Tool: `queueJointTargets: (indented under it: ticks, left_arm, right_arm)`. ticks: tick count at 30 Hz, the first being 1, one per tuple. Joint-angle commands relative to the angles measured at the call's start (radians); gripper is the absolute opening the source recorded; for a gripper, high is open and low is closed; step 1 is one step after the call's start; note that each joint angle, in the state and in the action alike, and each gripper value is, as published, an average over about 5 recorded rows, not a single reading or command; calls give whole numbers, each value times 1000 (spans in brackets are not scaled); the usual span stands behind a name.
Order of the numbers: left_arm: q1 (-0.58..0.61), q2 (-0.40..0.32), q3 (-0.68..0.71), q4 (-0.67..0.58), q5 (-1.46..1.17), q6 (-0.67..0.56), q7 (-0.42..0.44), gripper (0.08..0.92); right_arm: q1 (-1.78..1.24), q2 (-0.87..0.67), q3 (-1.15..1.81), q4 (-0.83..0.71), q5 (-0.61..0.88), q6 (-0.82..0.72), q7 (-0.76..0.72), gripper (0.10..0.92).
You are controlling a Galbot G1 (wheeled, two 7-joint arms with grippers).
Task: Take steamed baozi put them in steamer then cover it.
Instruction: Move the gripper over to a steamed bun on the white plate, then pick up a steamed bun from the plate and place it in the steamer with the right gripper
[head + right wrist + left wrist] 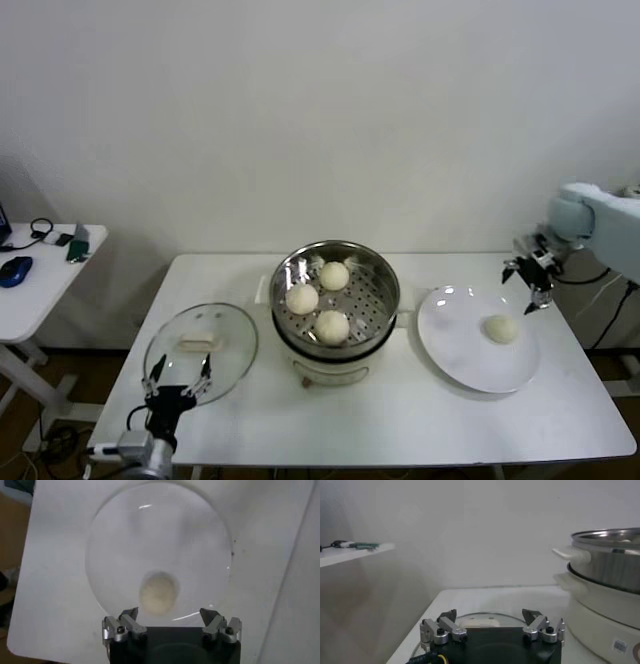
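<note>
3 baozi [332,326] sit in the steamer [376,263], which stands mid-table, nearer the back edge. The 4th bun [500,329] lies alone on the plate [455,345], over by the right edge.

Right gripper [532,285] hangs in the air above the plate's back rim, close to the table's back right corner. Its fingers [129,621] are spread wide with nothing between them, and in the right wrist view the lone bun [158,593] sits just beyond its tips.

The cover [229,347] lies flat on the table left of the steamer, near the front left corner, handle [198,342] up.

Left gripper [176,382] hangs in the air at the front edge, right at the cover's near rim, fingers [446,621] wide apart and holding nothing. In the left wrist view the cover's rim [482,615] shows just past them, with the steamer [610,555] standing on its white base [600,615].
</note>
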State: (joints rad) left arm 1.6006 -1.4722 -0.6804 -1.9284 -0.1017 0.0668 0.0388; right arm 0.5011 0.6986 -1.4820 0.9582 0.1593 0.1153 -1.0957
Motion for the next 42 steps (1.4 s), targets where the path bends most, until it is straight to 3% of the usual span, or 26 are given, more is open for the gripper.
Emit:
queueJointTargets:
  ticks: [1,20,31,35,42]
  left_arm:
    - [3,-3,-1,4,7,-3,-1,823]
    - [0,1,0,13,7,-2,0,823]
    - [-2,1,3,9,4,0,0,823]
    - [-2,3,1,8,2,-1,-1,823]
    - [-4,12,1,-2,-7,3,-2,823]
  right_arm:
    - [-265,12,216,-140,-103,-7,40,823]
    - [-340,118,305,-245,-141,-15,74,812]
    - [-318,115,296,-230,-142,-23,67,646]
    - [-251,98,237,-184,-87,-39,51,631]
    - [135,57,-81,17,168,-99,24,628]
